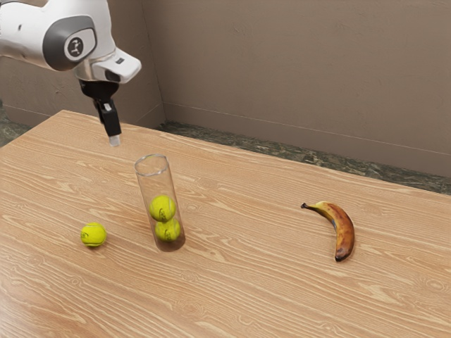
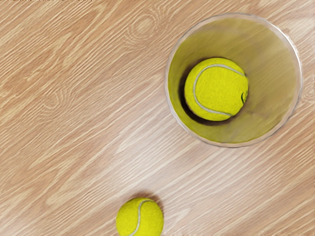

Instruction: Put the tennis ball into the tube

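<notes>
I am hanging my claw (image 1: 115, 141) above the tabletop (image 1: 232, 282), pointing it steeply down, higher than the tube (image 1: 144, 190); whether it is released or clenched, I cannot tell. The loose tennis ball (image 1: 93, 234) is resting on the tabletop, outside the tube and apart from it, toward the exterior view's left. Being round, it is offering me no long axis; its pale seam is curving over the top, and a dark mark is facing the exterior camera's side. The tube is standing upright, its long axis running vertically and its open mouth facing up. Two balls are sitting inside it, the upper ball (image 1: 162, 208) stacking on the lower ball (image 1: 168, 231). A banana (image 1: 343, 229) is lying toward the exterior view's right, curving from its stem to its dark tip.
</notes>
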Tool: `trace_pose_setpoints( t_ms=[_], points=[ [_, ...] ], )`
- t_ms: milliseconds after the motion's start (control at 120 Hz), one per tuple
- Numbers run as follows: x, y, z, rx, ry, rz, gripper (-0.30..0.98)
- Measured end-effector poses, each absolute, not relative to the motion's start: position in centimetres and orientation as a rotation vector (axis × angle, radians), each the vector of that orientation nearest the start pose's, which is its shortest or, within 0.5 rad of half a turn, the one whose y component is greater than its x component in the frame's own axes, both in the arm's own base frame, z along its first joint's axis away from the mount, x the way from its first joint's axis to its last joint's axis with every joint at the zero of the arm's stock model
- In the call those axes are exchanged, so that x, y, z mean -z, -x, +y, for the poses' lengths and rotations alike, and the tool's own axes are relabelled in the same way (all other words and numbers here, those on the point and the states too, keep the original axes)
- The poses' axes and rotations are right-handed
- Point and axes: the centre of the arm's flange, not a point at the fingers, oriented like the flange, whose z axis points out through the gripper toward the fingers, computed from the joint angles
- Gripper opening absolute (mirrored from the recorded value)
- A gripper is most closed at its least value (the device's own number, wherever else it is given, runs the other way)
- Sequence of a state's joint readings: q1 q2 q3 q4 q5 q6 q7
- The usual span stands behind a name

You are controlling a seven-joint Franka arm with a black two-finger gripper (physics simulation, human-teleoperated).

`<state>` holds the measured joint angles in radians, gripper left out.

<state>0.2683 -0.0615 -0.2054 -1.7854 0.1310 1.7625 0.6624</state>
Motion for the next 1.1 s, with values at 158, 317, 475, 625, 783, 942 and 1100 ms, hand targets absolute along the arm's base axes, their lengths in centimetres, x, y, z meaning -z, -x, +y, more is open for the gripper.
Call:
trace_pose_setpoints(
  t_ms=[158, 317, 475, 625, 783, 942, 1100],
  points=[
    [-54.2, -54.4, 4.3, -0.120, 2.866, 0.959, 0.69],
    [-47.4, -54.6, 7.6, -0.306, 2.939, 0.930, 0.69],
    [-41.7, -54.6, 12.9, -0.423, 3.028, 0.835, 0.69],
    [-37.1, -53.2, 14.5, -0.478, 3.055, 0.803, 0.69],
    [-33.2, -53.1, 15.4, -0.462, 3.081, 0.778, 0.69],
    [-30.2, -53.3, 16.9, -0.435, 3.110, 0.736, 0.69],
    [-27.9, -53.5, 18.5, -0.403, 3.136, 0.690, 0.69]
  ],
)
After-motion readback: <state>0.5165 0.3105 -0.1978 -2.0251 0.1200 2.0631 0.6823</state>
